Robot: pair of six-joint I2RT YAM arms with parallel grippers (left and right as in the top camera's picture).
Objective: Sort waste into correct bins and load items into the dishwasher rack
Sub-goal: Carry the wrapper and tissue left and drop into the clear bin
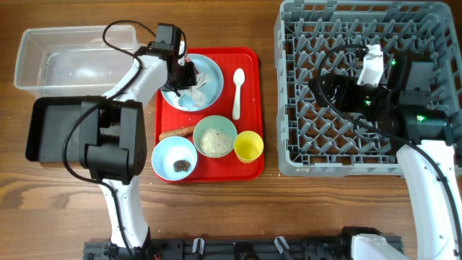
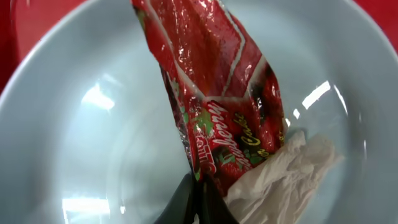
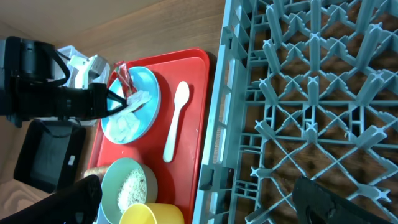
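My left gripper (image 2: 198, 190) is shut on the lower edge of the red-and-white snack wrapper (image 2: 214, 81), over the pale blue plate (image 1: 209, 66). Crumpled white tissue (image 2: 283, 174) lies on the plate beside the fingers. The white spoon (image 1: 237, 92), the pale green bowl of rice grains (image 1: 214, 136), the light blue bowl with dark crumbs (image 1: 175, 157), the yellow cup (image 1: 248, 146) and the brown stick (image 1: 177, 133) sit on the red tray (image 1: 253, 58). My right gripper (image 3: 199, 205) is open and empty above the grey dishwasher rack (image 1: 361, 162).
The clear tub (image 1: 72, 58) stands at the far left, with the black tray (image 1: 50, 130) in front of it, partly under my left arm. The rack's left wall (image 3: 217, 124) runs close along the red tray's right edge.
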